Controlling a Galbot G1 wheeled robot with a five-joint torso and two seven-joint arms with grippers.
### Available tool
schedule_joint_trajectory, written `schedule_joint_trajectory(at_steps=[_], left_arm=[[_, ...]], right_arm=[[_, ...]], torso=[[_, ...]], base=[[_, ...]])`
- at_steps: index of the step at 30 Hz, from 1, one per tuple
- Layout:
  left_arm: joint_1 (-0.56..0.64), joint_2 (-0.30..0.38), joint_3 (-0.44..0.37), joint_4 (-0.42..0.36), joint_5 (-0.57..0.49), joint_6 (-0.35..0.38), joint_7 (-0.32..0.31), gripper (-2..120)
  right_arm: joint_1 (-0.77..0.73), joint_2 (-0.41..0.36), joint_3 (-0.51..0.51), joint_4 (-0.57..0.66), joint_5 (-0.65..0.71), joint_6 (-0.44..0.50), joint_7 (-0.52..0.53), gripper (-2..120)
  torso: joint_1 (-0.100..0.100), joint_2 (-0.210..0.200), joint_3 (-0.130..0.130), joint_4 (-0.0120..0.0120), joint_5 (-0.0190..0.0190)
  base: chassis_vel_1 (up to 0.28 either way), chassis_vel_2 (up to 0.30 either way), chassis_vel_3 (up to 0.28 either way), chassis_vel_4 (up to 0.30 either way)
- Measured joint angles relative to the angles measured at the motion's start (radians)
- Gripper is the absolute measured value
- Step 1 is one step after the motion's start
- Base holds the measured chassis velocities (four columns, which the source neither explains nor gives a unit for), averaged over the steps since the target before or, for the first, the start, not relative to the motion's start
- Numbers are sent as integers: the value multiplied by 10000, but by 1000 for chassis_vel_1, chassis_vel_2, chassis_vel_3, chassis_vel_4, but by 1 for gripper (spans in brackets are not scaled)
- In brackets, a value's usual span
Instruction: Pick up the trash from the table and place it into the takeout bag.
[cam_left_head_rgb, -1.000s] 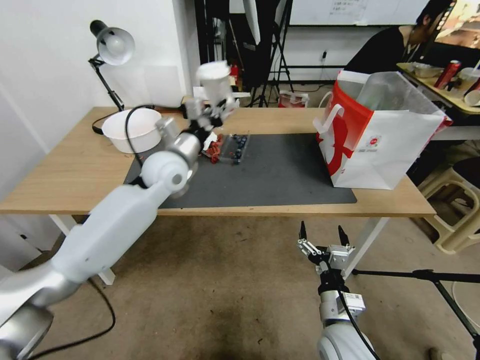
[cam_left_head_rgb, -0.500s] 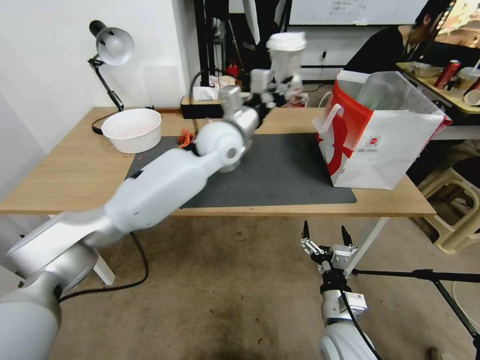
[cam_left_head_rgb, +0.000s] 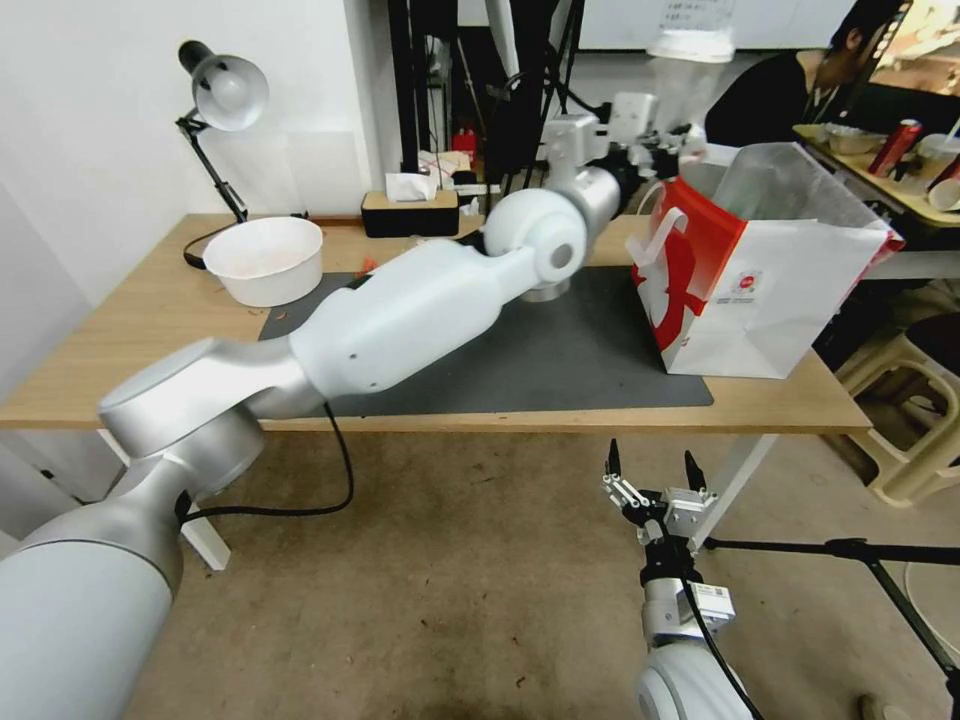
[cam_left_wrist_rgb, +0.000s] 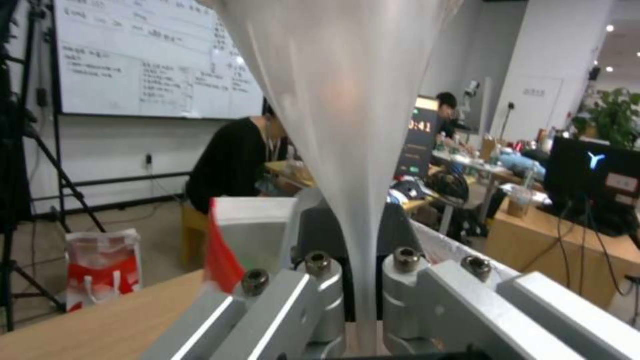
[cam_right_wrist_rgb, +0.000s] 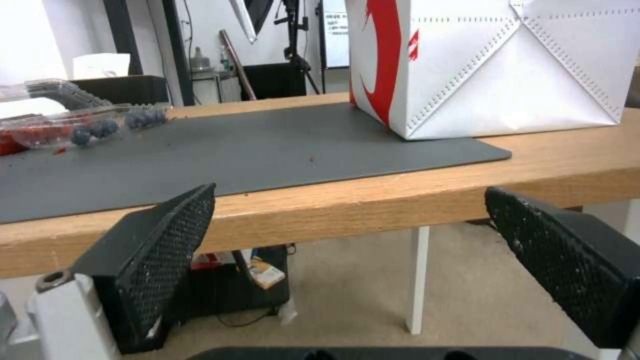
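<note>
Above, the left arm reaches across the table (cam_left_head_rgb: 120, 330) toward the takeout bag (cam_left_head_rgb: 770, 300). The left gripper (cam_left_head_rgb: 672, 140) is raised beside the bag's near upper corner and is closed on the base of a clear plastic cup (cam_left_head_rgb: 690, 75), which stands upright above the fingers with its white lid uppermost. From the left wrist, the cup (cam_left_wrist_rgb: 347, 125) tapers down between the 2 metal finger links, and the bag's white and red corner (cam_left_wrist_rgb: 233, 235) lies just behind them. Whether the cup is over the bag's mouth or just short of its edge cannot be told for certain.

The bag stands upright on the right end of the dark grey mat (cam_left_head_rgb: 580, 360), its white front with a small round red logo facing the robot, its red side panel and white handle toward the arm, and a clear liner rising from its open top.

A white bowl (cam_left_head_rgb: 265, 258) sits at the mat's far left corner, with a desk lamp (cam_left_head_rgb: 225, 90) behind it and a tissue box (cam_left_head_rgb: 410, 205) at the table's back edge. From the right wrist, a clear tray of berries (cam_right_wrist_rgb: 73, 122) lies on the mat's left part.

The right gripper (cam_left_head_rgb: 650, 470) hangs below the table's front edge, its 2 black fingers (cam_right_wrist_rgb: 167, 235) spread wide and empty.
</note>
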Motion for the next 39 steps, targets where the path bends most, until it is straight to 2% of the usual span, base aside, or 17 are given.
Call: schedule_joint_trajectory(at_steps=[4,8,13,14,15,20,25,28,29,30,32,34,35,37,38,39], left_arm=[[-293,-426,270,314,-241,99,-49,0],[-638,-1172,710,962,-382,135,-34,0],[-739,-1659,969,1622,-343,121,67,0],[-744,-1818,1018,1809,-326,115,101,0],[-743,-1952,1074,2076,-289,100,159,0],[-666,-1989,1117,2585,-139,78,251,0],[-561,-1972,1153,2740,-31,47,315,0],[-477,-1963,1172,2660,-29,29,318,14],[-477,-1963,1172,2660,-29,29,318,14],[-458,-1959,1172,2644,-29,8,317,21],[-452,-1956,1172,2638,-29,-2,315,24],[-439,-1949,1153,2623,-27,-49,306,35],[-439,-1949,1153,2623,-27,-49,306,35],[-424,-1945,1040,2580,-20,-78,279,46],[-424,-1945,1040,2580,-20,-78,279,46],[-407,-1943,904,2533,-14,-96,241,53]], right_arm=[[36,19,-1,2,11,0,2,100],[56,50,-28,-8,16,10,2,100],[49,39,-31,-23,29,35,2,100],[48,40,-30,-23,33,48,2,100],[45,51,-30,-14,42,49,2,100],[30,63,-24,17,52,52,3,100],[21,75,-21,16,53,70,2,100],[34,108,-25,-3,53,88,2,100],[34,108,-25,-3,53,88,2,100],[44,120,-29,-5,51,89,2,100],[49,124,-29,-6,49,89,2,100],[40,126,-16,-5,45,98,2,100],[40,126,-16,-5,45,98,2,100],[6,126,10,-5,44,115,2,100],[6,126,10,-5,44,115,2,100],[-9,125,16,-3,42,128,2,100]], torso=[[0,0,0,0,0],[-2,0,0,-3,1],[-1,0,0,1,1],[-1,0,1,0,0],[-2,1,0,-11,1],[-1,0,0,1,-1],[-1,0,0,1,-3],[-1,0,0,-1,-1],[-1,0,0,-1,-1],[-2,0,0,-1,-2],[-2,1,0,-1,-2],[-1,0,0,-1,-2],[-1,0,0,-1,-2],[-2,0,0,-1,-2],[-2,0,0,-1,-2],[-1,0,0,-2,-2]], base=[[0,0,0,0],[0,0,0,0],[0,0,0,0],[0,0,0,0],[0,0,0,0],[0,0,0,0],[0,0,0,0],[0,0,0,0],[0,0,0,0],[0,0,0,0],[0,0,0,0],[0,0,0,0],[0,0,0,0],[0,0,0,0],[0,0,0,0],[0,0,0,0]])
